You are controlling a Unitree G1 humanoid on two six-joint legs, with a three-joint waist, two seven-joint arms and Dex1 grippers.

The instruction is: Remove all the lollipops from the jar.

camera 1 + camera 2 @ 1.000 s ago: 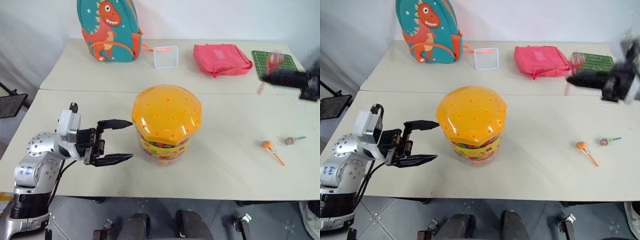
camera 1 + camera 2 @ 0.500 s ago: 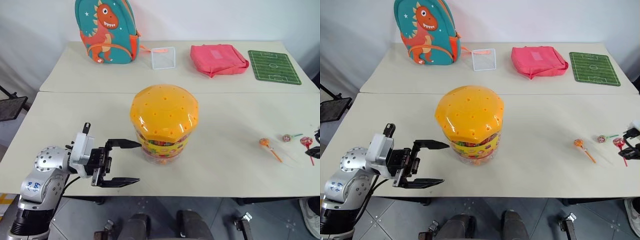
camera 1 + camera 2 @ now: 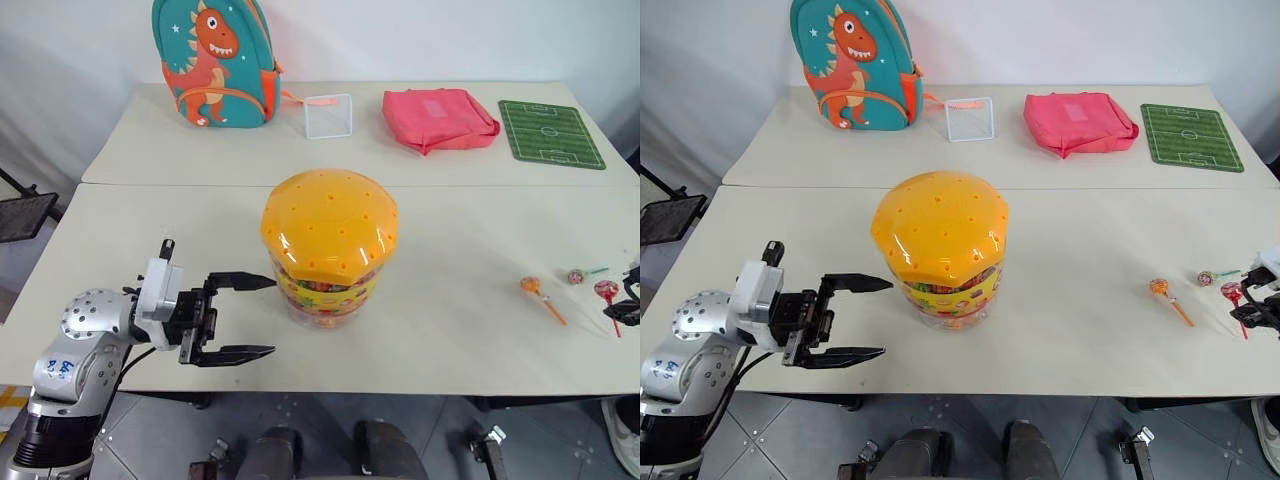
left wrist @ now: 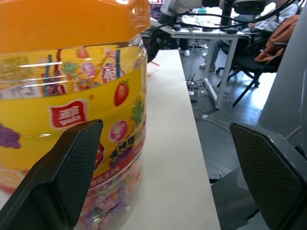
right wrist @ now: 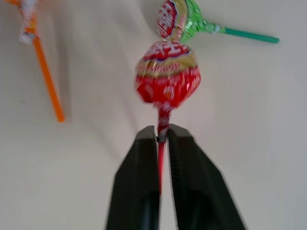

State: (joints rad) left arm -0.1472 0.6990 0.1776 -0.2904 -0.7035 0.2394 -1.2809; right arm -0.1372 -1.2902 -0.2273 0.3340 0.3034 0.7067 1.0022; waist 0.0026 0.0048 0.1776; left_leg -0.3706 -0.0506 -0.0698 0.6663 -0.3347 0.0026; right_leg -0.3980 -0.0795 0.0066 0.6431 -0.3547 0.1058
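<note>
At the right edge of the bench (image 3: 470, 330), the right gripper (image 5: 163, 136) has its jaws nipped on the stick of the red lollipop (image 5: 168, 79), just under the wrapped head. Its stick runs back between the 2 black fingers (image 5: 136, 187), so its long axis lies along the gripper, head pointing away from the wrist. The head sits just beside the head of the green lollipop (image 5: 173, 21), whose green stick lies flat on the bench and points off sideways, roughly across the red one's line. The orange lollipop (image 3: 541, 297) lies flat nearby on the jar's side, apart from both. The jar (image 3: 330, 245) stands upright mid-bench, orange lid on. The left gripper (image 3: 240, 315) hovers level beside it, jaws spread wide and grasping nothing.
</note>
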